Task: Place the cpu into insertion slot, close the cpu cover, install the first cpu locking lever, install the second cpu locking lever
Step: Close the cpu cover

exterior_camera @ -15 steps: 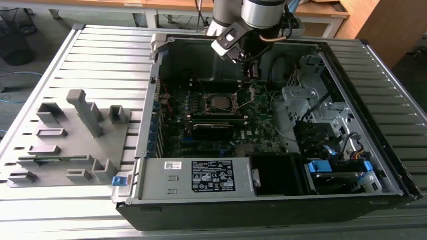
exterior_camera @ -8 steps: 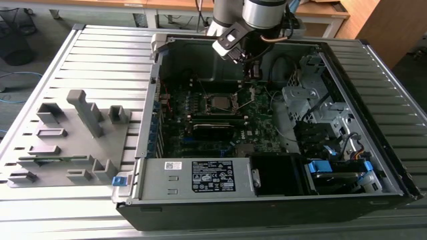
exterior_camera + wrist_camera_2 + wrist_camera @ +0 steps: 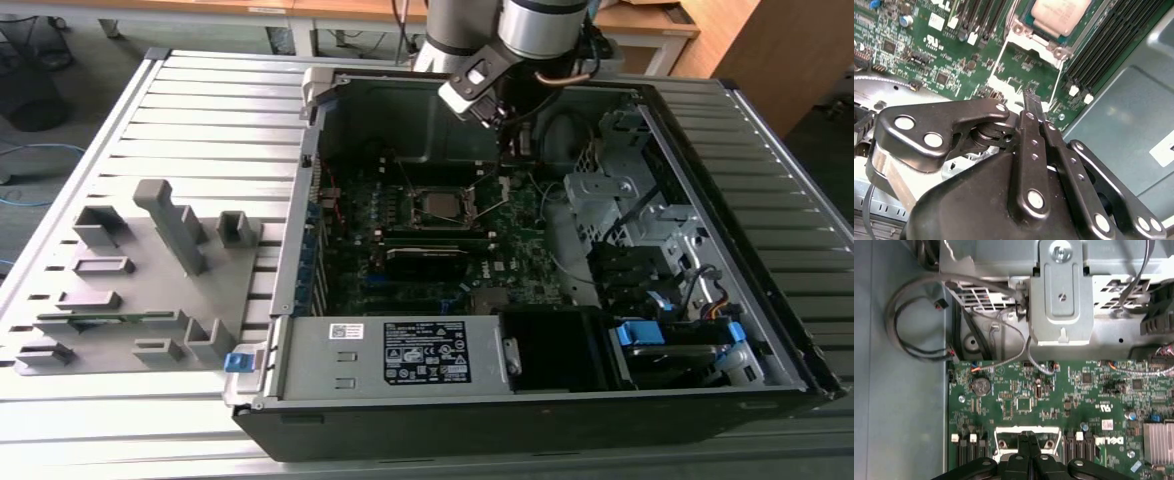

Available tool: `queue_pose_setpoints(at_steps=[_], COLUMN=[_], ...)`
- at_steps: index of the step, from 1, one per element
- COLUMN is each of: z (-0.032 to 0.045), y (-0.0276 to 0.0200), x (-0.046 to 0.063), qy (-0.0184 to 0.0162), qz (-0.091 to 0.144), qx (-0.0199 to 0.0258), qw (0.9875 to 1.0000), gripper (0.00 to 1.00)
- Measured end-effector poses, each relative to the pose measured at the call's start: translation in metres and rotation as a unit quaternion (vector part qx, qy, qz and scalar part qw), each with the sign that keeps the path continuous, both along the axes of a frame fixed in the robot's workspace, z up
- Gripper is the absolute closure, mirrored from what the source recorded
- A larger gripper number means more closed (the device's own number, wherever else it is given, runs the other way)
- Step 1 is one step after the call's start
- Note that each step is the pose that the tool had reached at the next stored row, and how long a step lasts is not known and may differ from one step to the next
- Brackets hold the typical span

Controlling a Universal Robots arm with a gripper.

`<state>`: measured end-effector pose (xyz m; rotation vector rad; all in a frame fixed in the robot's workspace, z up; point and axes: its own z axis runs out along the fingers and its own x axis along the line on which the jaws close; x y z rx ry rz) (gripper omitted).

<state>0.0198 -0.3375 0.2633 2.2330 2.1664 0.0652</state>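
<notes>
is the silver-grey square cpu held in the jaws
No, the silver-grey square cpu lies on the green circuit board, apart from the jaws.

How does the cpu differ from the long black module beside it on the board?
The cpu is square with a dull silver-grey top; the module is long, narrow and black. The cpu lies nearer the gripper; the module lies nearer the power supply. Both sit on the motherboard.
</notes>
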Motion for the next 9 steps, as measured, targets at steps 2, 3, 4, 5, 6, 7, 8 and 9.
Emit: queue_pose_setpoints(at_steps=[2, 3, 4, 5, 6, 7, 8, 9], z=[-0.0002, -0.0002, -0.0003, -0.0003, -0.0004, -0.0004, -0.0005, -0.0006], y=[0.0, 0.0001, 0.0, 0.0, 0.0, 0.0, 0.0, 0.0], x=[0.005, 0.007, 0.01, 0.013, 0.016, 0.018, 0.02, 0.023], qy=[0.0, 0.0, 0.0, 0.0, 0.0, 0.0, 0.0, 0.0], qz=[0.0, 0.0, 0.0, 0.0, 0.0, 0.0, 0.0, 0.0], qx=[0.0001, 0.0, 0.0, 0.0, 0.0, 0.0, 0.0, 0.0], qw=[1.0, 1.0, 1.0, 1.0, 1.0, 1.0, 1.0, 1.0], gripper=[0.89, 0.89, 0.89, 0.89, 0.89, 0.89, 0.89, 0.89])
